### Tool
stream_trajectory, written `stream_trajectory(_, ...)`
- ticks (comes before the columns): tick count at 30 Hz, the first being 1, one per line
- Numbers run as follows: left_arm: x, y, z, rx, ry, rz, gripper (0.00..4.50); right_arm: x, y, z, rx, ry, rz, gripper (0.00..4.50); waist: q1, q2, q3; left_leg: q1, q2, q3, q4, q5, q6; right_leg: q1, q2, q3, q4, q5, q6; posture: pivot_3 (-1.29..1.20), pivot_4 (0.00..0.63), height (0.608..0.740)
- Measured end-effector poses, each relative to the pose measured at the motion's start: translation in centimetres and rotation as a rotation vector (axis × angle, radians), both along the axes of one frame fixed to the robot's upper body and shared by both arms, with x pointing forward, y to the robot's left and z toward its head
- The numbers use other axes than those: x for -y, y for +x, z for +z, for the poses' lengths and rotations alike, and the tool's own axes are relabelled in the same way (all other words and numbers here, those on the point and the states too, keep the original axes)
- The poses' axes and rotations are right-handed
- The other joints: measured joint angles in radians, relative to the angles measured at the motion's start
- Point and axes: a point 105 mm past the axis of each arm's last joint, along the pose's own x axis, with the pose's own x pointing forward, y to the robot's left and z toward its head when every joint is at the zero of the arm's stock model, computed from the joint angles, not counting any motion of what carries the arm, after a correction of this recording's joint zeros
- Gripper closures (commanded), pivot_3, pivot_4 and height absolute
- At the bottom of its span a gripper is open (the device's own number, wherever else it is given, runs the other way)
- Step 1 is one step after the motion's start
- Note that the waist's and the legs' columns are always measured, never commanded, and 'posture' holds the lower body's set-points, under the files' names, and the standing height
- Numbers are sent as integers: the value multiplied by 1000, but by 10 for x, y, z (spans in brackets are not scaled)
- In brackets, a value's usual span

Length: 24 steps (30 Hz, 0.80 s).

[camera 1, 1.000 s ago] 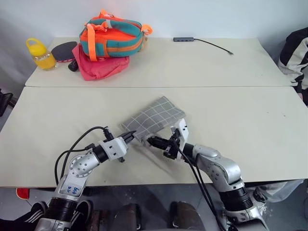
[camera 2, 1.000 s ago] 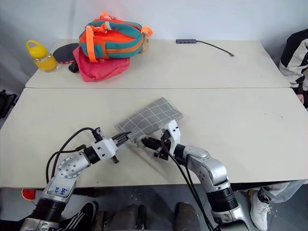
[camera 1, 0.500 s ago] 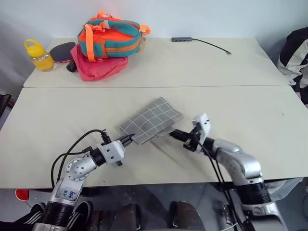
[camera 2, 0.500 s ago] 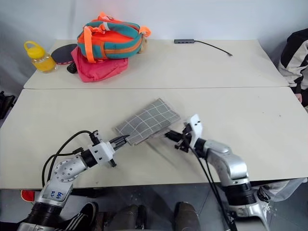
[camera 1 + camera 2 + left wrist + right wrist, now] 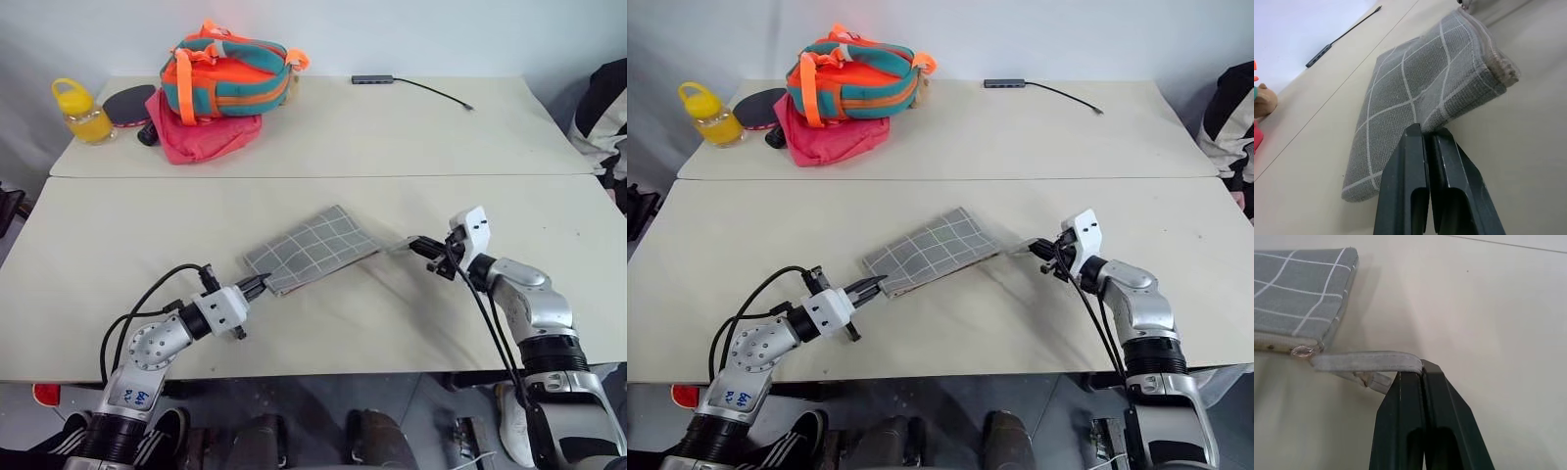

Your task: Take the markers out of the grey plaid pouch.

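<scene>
Beige table (image 5: 147,225), matte and smooth, carries the pouch (image 5: 312,248) mid-surface, nearer its front edge. Pouch: flat grey woven fabric, thin white grid, tan lining at the seam. My left claw (image 5: 263,284) is clenched on the pouch's near corner, anchoring it. My right claw (image 5: 1421,366) is clenched on the grey pull strap (image 5: 1364,360), which runs to the small metal ring (image 5: 1302,351). Markers presumably inside. Recommended: hold the anchor firm, draw the strap level along the zipper line, no lifting.

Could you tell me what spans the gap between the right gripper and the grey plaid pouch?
A grey strap runs from the right gripper to the grey plaid pouch, seen in the right wrist view.
</scene>
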Motion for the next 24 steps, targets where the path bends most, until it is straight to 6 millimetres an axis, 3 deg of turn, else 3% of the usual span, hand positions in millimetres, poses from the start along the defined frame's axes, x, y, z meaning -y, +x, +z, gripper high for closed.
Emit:
stream_trajectory(3,0,1,0,-12,-25,7,4500,0,-3,2,-4,15,21,3843,0,0,0,0,0,0,0,0,0,0,0,0,0,0,0,0,150,740)
stream_trajectory(9,-5,7,4,-58,-137,48,4500,-10,-36,9,-44,8,199,1817,5,0,0,0,0,-1,0,0,0,1,0,0,-1,0,0,0,150,740)
stream_trajectory(15,-6,7,3,-85,-151,41,4500,-1,-51,48,41,-114,274,1817,5,0,0,0,0,0,1,0,0,1,0,0,-2,0,0,0,150,740)
stream_trajectory(18,-5,8,5,-92,-171,41,4500,-15,-53,74,125,-102,323,2384,0,0,0,0,1,0,1,0,0,1,0,0,-2,0,0,0,150,740)
stream_trajectory(20,-4,10,7,-98,-188,38,4500,-33,-56,83,174,-81,366,3090,1,0,0,0,1,-1,1,0,0,1,0,0,-1,0,0,0,150,740)
stream_trajectory(24,0,12,8,-113,-212,29,4500,-96,-61,73,287,-102,464,4467,1,0,0,0,0,-1,1,0,0,0,0,0,-1,0,0,0,150,740)
